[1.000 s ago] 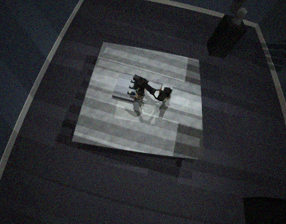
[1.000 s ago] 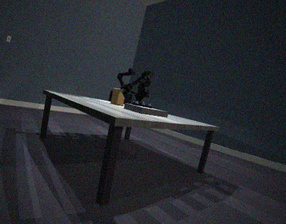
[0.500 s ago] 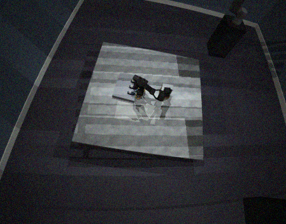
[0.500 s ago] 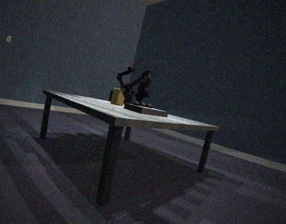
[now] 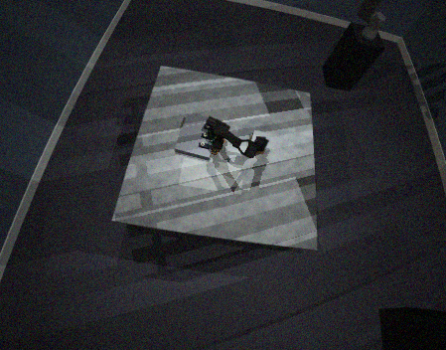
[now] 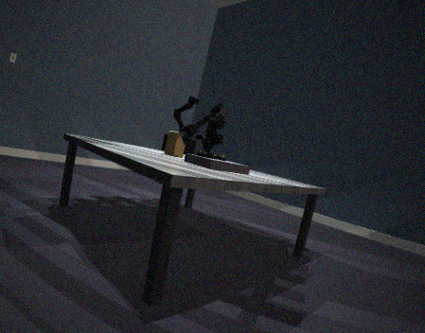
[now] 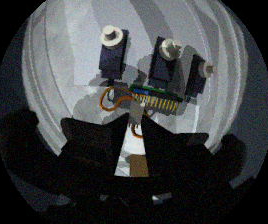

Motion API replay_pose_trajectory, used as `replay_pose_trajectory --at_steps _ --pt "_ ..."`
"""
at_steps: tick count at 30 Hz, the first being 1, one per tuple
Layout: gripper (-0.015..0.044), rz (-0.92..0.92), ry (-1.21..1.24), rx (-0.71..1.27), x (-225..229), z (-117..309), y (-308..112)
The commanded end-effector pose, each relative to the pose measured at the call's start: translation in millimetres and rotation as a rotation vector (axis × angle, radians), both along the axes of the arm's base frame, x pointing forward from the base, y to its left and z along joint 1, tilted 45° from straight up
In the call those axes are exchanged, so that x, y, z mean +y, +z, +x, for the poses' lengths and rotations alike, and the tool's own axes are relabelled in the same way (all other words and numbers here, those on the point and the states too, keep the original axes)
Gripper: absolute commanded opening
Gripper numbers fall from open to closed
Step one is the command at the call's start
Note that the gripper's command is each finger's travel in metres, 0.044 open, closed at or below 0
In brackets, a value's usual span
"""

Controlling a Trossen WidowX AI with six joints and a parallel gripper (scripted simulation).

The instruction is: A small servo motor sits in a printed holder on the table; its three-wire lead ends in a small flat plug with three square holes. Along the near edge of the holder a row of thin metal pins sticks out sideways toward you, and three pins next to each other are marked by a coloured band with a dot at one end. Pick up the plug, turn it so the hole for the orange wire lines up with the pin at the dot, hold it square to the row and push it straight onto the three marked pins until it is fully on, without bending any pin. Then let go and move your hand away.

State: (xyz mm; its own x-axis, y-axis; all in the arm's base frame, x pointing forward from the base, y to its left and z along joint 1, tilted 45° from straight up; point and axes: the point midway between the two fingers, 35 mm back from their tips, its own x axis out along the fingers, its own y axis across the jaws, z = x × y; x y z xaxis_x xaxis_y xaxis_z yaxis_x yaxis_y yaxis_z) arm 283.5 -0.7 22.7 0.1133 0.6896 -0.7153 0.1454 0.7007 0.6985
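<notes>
In the wrist view my gripper (image 7: 135, 116) is shut on the plug (image 7: 136, 111), a small grey block at the fingertips. The orange lead (image 7: 102, 101) loops left of it, and part hangs below between the fingers. The row of yellow metal pins (image 7: 164, 104) lies just ahead and to the right; the plug overlaps the row's left end in this view. A blue band (image 7: 140, 91) shows behind that end. Whether the plug touches the pins, and the dot, cannot be made out. The left servo motor (image 7: 112, 62) stands behind the lead. The gripper is tiny and dark in the top and exterior views.
Two more servos (image 7: 163, 67) (image 7: 195, 80) stand behind the pin row and to its right. A low raised base (image 6: 226, 166) lies under the work area. An orange-yellow block (image 6: 174, 144) stands beside it on the table (image 5: 257, 215). The scene is dim, with striped shadows.
</notes>
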Motion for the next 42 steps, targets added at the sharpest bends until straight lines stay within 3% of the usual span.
replay_pose_trajectory --at_steps 1,19,28,36,42 --pt "0.0 0.007 -0.004 0.004 -0.6 3.5 -0.5" --pt "0.0 0.007 -0.004 0.003 -3.5 14.3 -2.2" --pt "0.0236 0.007 -0.004 0.004 -3.1 9.7 0.1" --pt "0.044 0.004 -0.004 0.005 -43.4 3.0 40.9" --pt "0.044 0.004 -0.004 0.005 -43.4 3.0 40.9"
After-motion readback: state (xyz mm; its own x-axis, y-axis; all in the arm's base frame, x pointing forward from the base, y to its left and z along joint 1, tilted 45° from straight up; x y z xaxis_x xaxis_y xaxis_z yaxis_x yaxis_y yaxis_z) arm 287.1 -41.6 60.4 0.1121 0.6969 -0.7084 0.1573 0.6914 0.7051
